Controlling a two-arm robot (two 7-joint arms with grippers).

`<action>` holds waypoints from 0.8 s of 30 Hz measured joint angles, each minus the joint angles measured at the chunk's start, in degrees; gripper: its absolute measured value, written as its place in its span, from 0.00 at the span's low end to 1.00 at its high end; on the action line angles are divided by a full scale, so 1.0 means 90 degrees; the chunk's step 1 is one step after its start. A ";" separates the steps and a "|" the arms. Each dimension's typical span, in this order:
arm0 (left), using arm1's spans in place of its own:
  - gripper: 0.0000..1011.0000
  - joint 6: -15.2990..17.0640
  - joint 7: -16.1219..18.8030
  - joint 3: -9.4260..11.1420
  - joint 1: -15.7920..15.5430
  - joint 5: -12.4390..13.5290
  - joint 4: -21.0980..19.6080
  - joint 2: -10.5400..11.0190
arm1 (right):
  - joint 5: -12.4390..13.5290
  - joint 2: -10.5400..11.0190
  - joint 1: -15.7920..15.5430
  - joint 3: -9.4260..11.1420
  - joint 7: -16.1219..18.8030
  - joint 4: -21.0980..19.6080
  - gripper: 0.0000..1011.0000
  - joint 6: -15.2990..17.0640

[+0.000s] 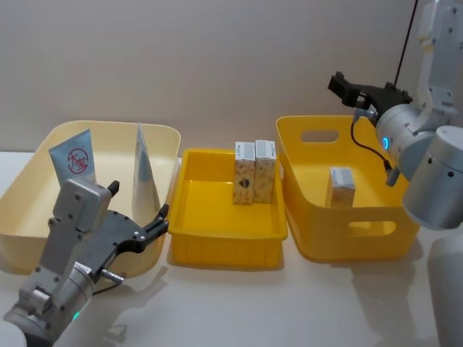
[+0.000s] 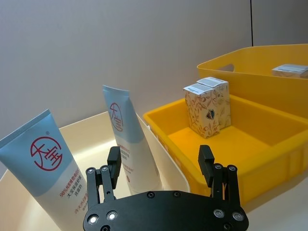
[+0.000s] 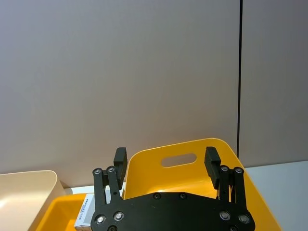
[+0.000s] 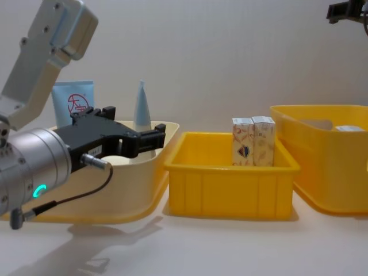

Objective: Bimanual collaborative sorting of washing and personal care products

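Note:
Two pale blue-white tubes stand in the cream tub point(image 1: 29, 168) at the left: one with a red circle logo point(image 1: 74, 163) and one seen edge-on point(image 1: 145, 177). My left gripper point(image 1: 139, 200) hovers open at that tub's front right corner, holding nothing; its wrist view shows both tubes point(image 2: 45, 168) point(image 2: 125, 134) beyond the fingers. Two patterned cream cartons point(image 1: 244, 181) point(image 1: 265, 170) stand upright in the middle yellow tray point(image 1: 224, 242). A third carton point(image 1: 341, 186) sits in the right yellow tub point(image 1: 354, 242). High above that tub's back rim, my right gripper point(image 1: 346, 92) is open with nothing between its fingers.
The three containers stand side by side with little gap between them. White tabletop point(image 1: 289, 303) runs along the front. A plain wall is close behind, with a dark seam between panels by the right arm.

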 joint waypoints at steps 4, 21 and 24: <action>0.99 0.0069 -0.0076 -0.0057 -0.0088 -0.0091 0.0077 -0.0029 | 0.0002 -0.0003 -0.0002 -0.0002 0.0008 -0.0004 0.99 0.0003; 0.99 0.0434 -0.0568 -0.0294 -0.0819 -0.0567 0.0816 -0.0327 | 0.0008 -0.0012 -0.0008 -0.0011 0.0022 -0.0015 0.99 0.0003; 0.99 0.0473 -0.0674 -0.0316 -0.0955 -0.0632 0.0994 -0.0396 | 0.0008 -0.0013 -0.0008 -0.0011 0.0022 -0.0016 0.99 0.0003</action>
